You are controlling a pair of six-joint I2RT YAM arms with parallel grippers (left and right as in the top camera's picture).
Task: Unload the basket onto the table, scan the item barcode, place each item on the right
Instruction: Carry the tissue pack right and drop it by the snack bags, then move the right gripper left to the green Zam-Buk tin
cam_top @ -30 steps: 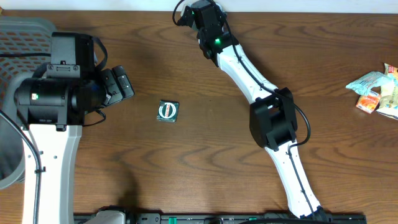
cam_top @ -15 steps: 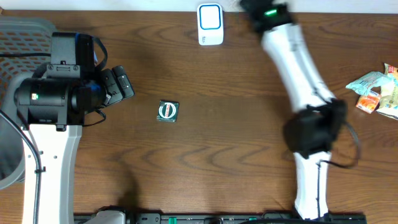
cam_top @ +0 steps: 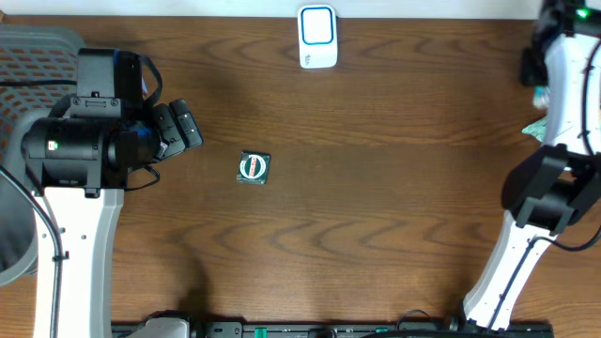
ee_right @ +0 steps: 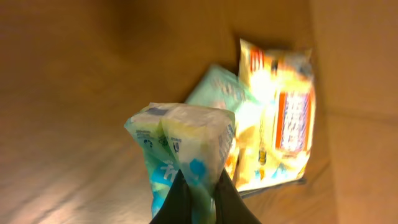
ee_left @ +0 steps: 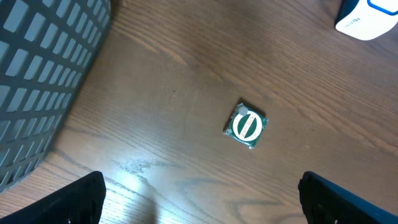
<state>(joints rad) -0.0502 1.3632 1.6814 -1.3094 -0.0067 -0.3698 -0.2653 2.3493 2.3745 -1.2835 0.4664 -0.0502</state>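
Note:
My right gripper [ee_right: 199, 182] is shut on the top edge of a pale blue and green snack packet [ee_right: 180, 140], which hangs above other packets at the table's far right. In the overhead view the right arm [cam_top: 563, 66] reaches to the top right corner, and the packet it holds is not distinguishable there. The white and blue barcode scanner [cam_top: 317, 36] stands at the back edge, centre, and shows in the left wrist view's corner too [ee_left: 370, 18]. My left gripper [ee_left: 202, 194] hangs open over bare wood at the left, nothing between its fingers [cam_top: 178, 128].
A small green square packet [cam_top: 254, 167] lies flat on the table right of the left gripper [ee_left: 247, 125]. A grey mesh basket [cam_top: 38, 56] fills the far left. Below the held packet lie a yellow and orange packet [ee_right: 283, 112] and a green one [ee_right: 214, 93].
The right arm has swung from beside the scanner at the back centre to the far right, uncovering the scanner. The left arm and the green square packet have not moved.

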